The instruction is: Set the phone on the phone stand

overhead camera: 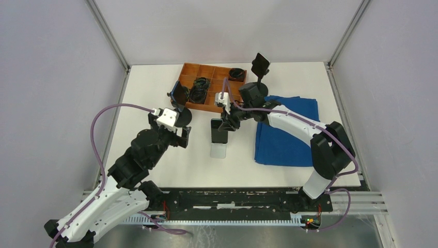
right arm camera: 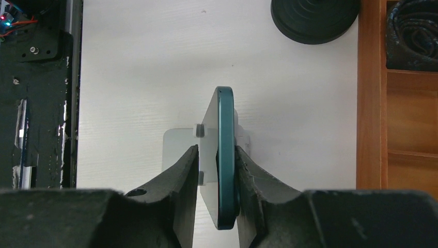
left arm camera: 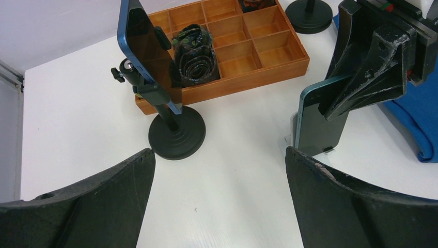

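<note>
A teal phone (overhead camera: 219, 132) stands leaning on a small white stand (overhead camera: 219, 151) at mid-table. In the right wrist view the phone (right arm camera: 225, 155) shows edge-on over the stand (right arm camera: 178, 144). My right gripper (right arm camera: 217, 150) straddles the phone's top. Its right finger touches the phone's back, and a narrow gap shows between the left finger and the screen. In the left wrist view the phone (left arm camera: 317, 124) has its lower edge in the stand's lip. My left gripper (left arm camera: 219, 155) is open and empty, high over the table to the left of the phone.
A blue phone (left arm camera: 147, 46) sits clamped on a black round-based stand (left arm camera: 176, 135) near my left gripper. A wooden compartment tray (overhead camera: 206, 70) holding dark coiled items lies behind. A second black stand (overhead camera: 261, 64) stands at the back. A blue cloth (overhead camera: 286, 134) lies on the right.
</note>
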Controlling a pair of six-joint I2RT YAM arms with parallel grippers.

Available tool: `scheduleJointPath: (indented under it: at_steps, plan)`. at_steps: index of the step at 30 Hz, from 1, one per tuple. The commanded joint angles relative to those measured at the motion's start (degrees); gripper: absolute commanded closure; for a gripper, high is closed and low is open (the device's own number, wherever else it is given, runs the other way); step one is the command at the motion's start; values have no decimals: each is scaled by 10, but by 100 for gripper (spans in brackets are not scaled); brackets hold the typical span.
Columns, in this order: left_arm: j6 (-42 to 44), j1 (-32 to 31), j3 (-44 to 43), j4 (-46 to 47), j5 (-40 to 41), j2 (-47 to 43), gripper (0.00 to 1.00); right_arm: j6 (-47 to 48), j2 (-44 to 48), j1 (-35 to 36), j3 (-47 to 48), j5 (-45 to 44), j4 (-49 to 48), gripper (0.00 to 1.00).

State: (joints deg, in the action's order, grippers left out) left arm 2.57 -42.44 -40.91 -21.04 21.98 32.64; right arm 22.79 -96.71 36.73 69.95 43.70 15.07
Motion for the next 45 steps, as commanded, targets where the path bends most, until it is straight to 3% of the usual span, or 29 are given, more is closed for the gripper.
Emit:
scheduleJointPath:
  at_steps: [1, 12, 24, 31, 45]
  plan:
    - [15, 3, -8, 5, -3, 1, 0, 1, -5, 1, 2, -2, -20, 62]
    - [14, 5, -8, 4, -9, 3, 0, 5, -10, 1, 9, -21, -19, 37]
    - [15, 6, -9, 4, -16, 5, 0, 9, -13, 0, 11, -42, -16, 20]
    - [15, 8, -8, 4, -18, 8, 0, 7, -13, 0, 11, -59, -18, 3]
    - [14, 10, -10, 5, -22, 10, 0, 23, 12, -3, 16, -69, -9, 2]
